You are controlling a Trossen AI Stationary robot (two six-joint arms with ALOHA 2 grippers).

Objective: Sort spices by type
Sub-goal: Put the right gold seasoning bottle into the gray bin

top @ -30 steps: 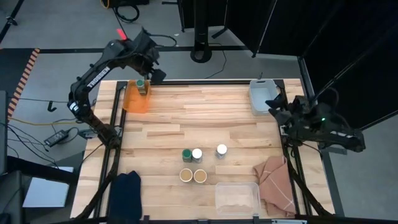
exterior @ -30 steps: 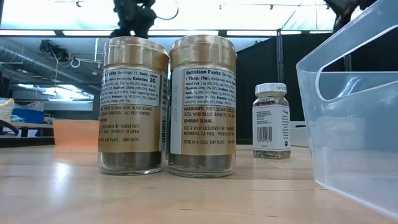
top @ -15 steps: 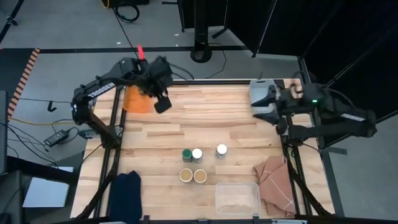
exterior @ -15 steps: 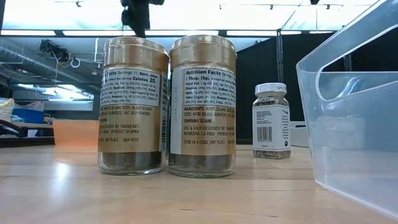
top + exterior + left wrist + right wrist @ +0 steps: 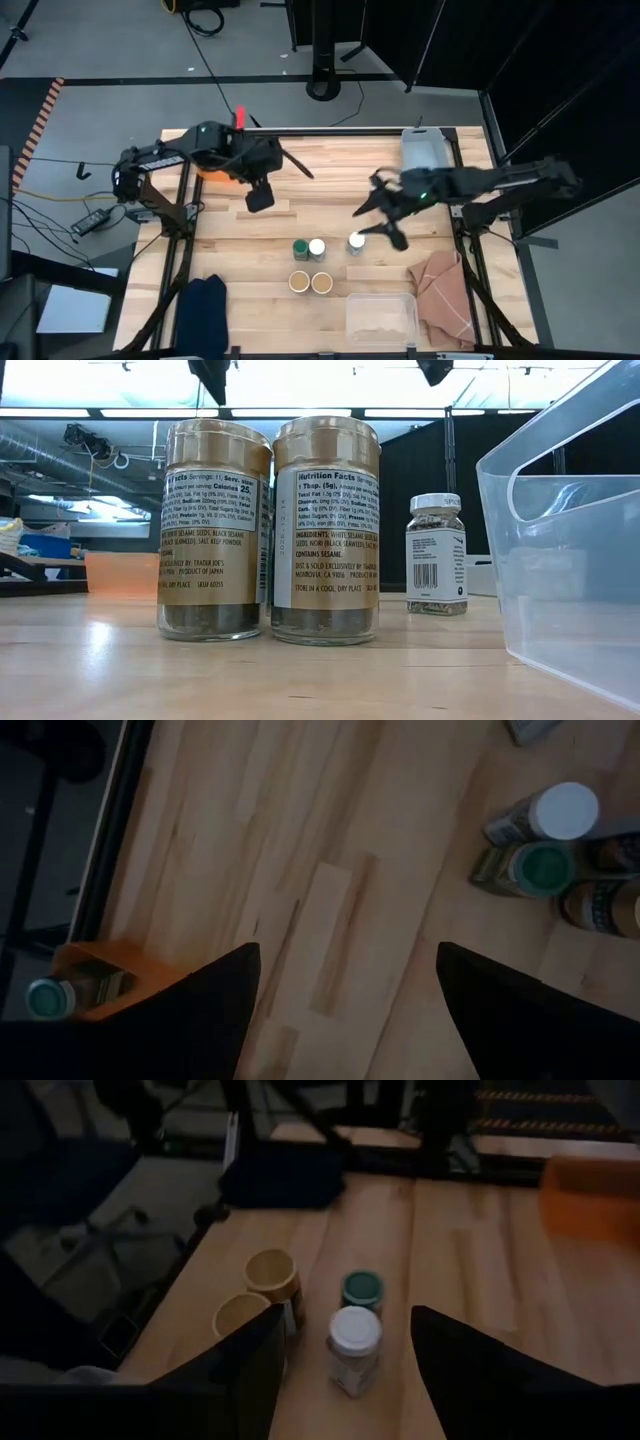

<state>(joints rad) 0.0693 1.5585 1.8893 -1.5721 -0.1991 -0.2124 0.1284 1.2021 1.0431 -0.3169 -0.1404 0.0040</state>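
Five spice jars stand mid-table. A green-lidded jar (image 5: pixel 299 247) and a white-lidded one (image 5: pixel 317 246) stand side by side, with two tan-lidded jars (image 5: pixel 299 281) (image 5: pixel 321 282) just nearer. A second white-lidded jar (image 5: pixel 356 240) stands alone to their right. Another green-lidded jar (image 5: pixel 45 998) stands in the orange bin (image 5: pixel 215 165) at the far left. My left gripper (image 5: pixel 260 197) hangs open above bare wood between the bin and the group. My right gripper (image 5: pixel 381 222) is open, in the air just right of the lone white-lidded jar.
A grey bin (image 5: pixel 423 152) sits at the far right corner. A clear plastic container (image 5: pixel 382 318) stands at the near edge, a pink cloth (image 5: pixel 441 296) to its right and a dark blue cloth (image 5: pixel 203 305) at the near left.
My left gripper has swung from over the orange bin toward the table's middle and near side, still open; the green-lidded jar stays in the bin. My right gripper has swept in from the table's right edge toward the lone white-lidded jar. The jars have not moved.
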